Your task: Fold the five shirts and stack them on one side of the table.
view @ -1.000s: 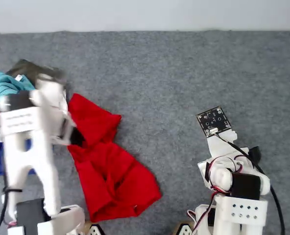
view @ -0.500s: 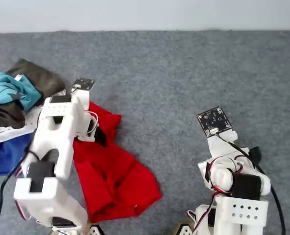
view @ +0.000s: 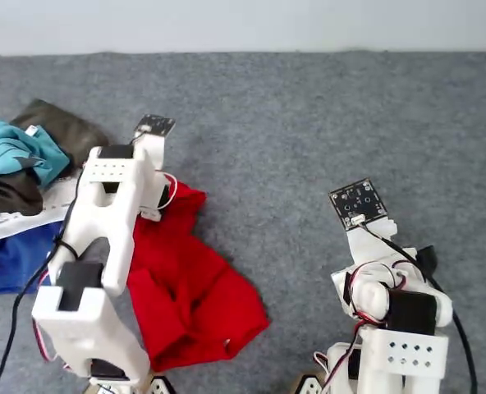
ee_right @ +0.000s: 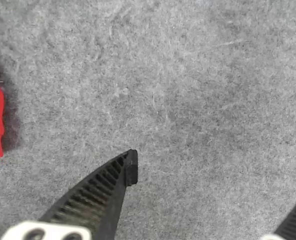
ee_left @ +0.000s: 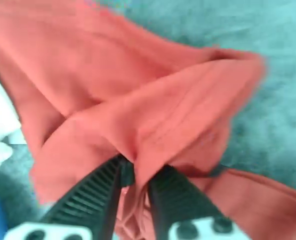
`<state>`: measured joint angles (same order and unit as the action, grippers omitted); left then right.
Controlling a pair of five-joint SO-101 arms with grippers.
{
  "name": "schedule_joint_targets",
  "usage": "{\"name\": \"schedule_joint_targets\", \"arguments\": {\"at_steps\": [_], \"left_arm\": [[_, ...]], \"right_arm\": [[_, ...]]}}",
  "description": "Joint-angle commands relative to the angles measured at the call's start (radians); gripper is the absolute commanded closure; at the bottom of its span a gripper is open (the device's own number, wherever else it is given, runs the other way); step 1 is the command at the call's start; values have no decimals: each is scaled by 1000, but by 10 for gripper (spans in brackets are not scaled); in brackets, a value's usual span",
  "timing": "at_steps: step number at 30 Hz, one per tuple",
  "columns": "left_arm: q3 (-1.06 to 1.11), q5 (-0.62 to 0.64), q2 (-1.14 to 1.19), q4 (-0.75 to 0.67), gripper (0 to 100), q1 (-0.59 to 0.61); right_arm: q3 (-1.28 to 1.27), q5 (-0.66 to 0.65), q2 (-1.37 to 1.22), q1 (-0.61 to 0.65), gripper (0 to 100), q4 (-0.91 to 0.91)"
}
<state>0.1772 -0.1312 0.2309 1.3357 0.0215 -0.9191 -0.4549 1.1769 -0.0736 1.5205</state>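
The red shirt (view: pixel 190 295) lies crumpled and unfolded on the grey bench (view: pixel 309 123), spread in loose diagonal creases. One bunched fold at its upper end is pinched between the fingers of the left hand (ee_left: pixel 135 167) and pulled into a raised ridge. The other four shirts sit heaped together just beside the red shirt, on its left-arm side. The teal shirt (view: pixel 13 152) is on top, the dark brown shirt (view: pixel 62 127) at the far edge of the heap, the white shirt (view: pixel 29 215) under them touching the red cloth, and the blue shirt (view: pixel 9 258) lowest and nearest
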Motion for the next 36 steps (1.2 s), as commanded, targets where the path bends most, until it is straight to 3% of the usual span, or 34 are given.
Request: {"name": "schedule_joint_targets", "arguments": {"at_steps": [1,12,21,24,27,31,36], "left_arm": [[-79,5,-129,75,987,-51],[-263,5,-473,98,987,-222],[-328,3,-671,-17,986,-419],[-325,2,-677,-38,986,-483],[-325,2,-632,-43,986,-535],[-326,2,-511,-146,986,-603],[-363,8,-272,-238,985,-652]], "right_arm": [[5,-8,8,-7,523,-19],[5,-8,8,-7,523,-19],[12,-8,8,-25,523,-21],[21,0,8,-153,523,-62],[21,75,5,-361,523,-142],[20,123,1,-587,523,-206],[15,123,8,-645,523,-202]]}}
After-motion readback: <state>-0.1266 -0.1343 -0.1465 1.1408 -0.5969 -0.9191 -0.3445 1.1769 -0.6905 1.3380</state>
